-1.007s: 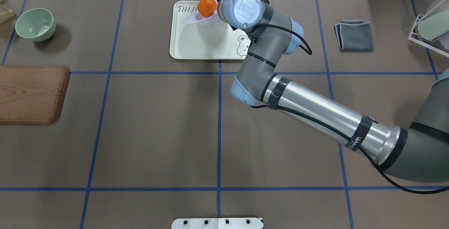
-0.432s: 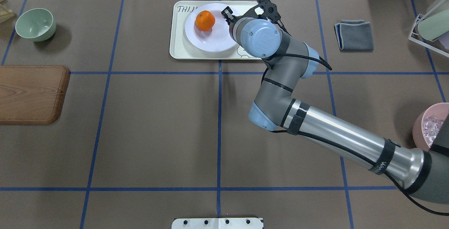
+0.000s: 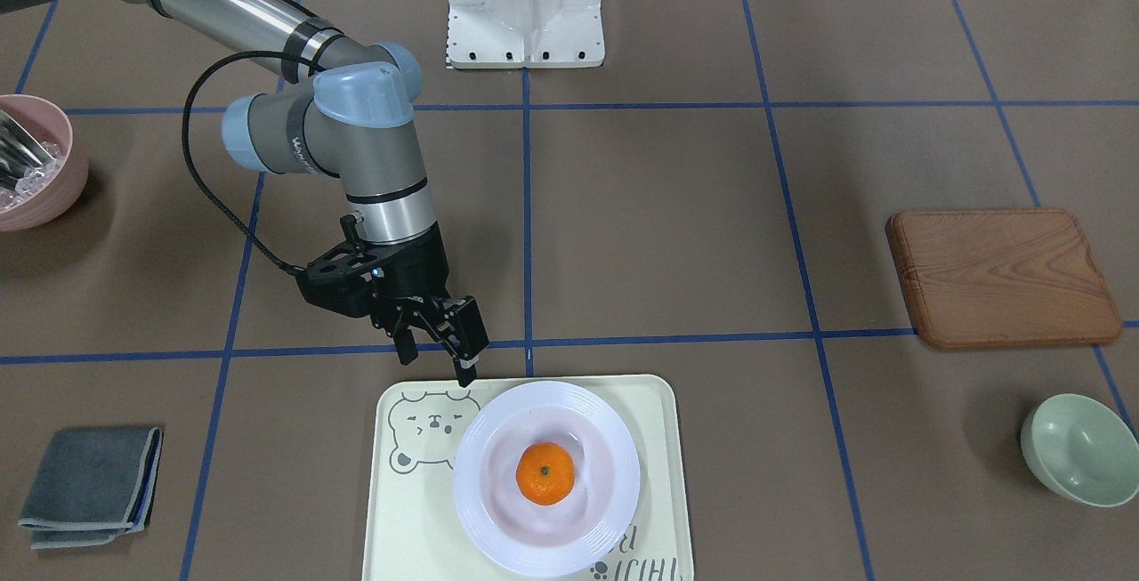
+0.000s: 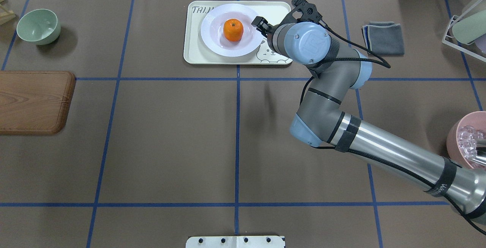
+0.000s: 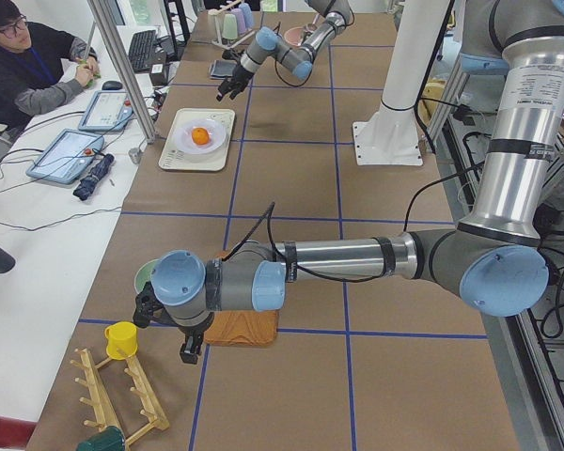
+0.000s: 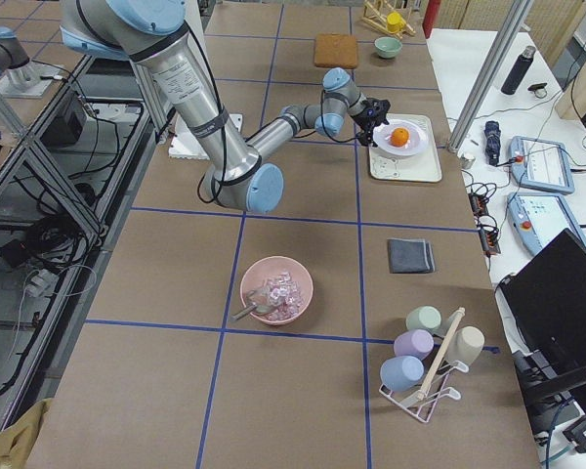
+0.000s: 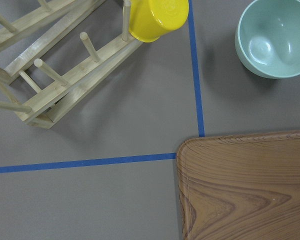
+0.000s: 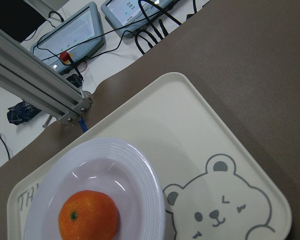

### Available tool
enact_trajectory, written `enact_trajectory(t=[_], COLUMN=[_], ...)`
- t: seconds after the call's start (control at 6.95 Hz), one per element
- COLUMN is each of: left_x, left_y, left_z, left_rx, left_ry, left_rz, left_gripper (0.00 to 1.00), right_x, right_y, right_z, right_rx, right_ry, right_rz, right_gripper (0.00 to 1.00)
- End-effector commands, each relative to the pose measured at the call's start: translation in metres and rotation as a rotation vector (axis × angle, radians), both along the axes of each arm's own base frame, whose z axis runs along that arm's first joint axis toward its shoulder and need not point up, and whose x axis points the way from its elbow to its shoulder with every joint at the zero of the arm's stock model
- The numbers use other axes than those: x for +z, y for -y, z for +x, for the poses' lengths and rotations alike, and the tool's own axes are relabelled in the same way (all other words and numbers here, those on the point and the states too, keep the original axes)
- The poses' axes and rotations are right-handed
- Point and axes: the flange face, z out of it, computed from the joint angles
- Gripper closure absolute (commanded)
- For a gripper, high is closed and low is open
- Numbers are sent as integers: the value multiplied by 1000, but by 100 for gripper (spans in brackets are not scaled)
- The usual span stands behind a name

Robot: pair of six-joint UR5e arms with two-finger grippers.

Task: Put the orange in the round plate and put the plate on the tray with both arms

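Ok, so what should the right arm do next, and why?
Probably lift the right gripper clear and pull back: the orange sits in the round plate, the plate rests on the tray, and the open gripper holds nothing.

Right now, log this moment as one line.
orange in round plate; round plate on tray; right gripper jaws open, clear; left gripper unclear

One orange [image 3: 545, 472], one plate [image 3: 498, 510], one tray [image 3: 418, 528], one board [image 3: 1001, 277], one cloth [image 3: 89, 483], two bowls [image 3: 1079, 447].
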Motion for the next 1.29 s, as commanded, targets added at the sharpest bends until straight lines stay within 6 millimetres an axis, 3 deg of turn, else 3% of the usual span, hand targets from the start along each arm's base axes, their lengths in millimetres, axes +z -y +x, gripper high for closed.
enact_trajectory(t=[0.0, 0.14, 0.29, 0.43, 0.58, 0.72, 0.86, 1.01, 1.15], left_x=[-2, -6, -17, -30, -43, -42, -40, -48, -44], left_y=[-3, -13, -18, -22, -20, -24, -51, -75, -79], left_z=[-1, 2, 6, 17, 32, 34, 35, 36, 38], left_rx=[-4, -3, 4, 33, 90, 119, 119, 116, 119], left_ry=[2, 6, 15, 38, 82, 83, 82, 84, 75], left_rz=[-8, -2, -4, 25, 70, 76, 77, 89, 84], left_gripper=[1, 1, 1, 1, 1, 1, 1, 1, 1], right_x=[23, 65, 103, 143, 181, 214, 259, 313, 359], right_y=[38, 45, 50, 47, 35, 26, 5, -31, -65], right_z=[75, 125, 197, 265, 317, 396, 464, 511, 536], right_rx=[-250, -388, -492, -568, -663, -707, -736, -792, -827], right_ry=[-139, -216, -300, -370, -463, -502, -433, -463, -472], right_rz=[40, 82, 161, 160, 171, 166, 139, 157, 123], right_gripper=[0, 0, 0, 0, 0, 0, 0, 0, 0])
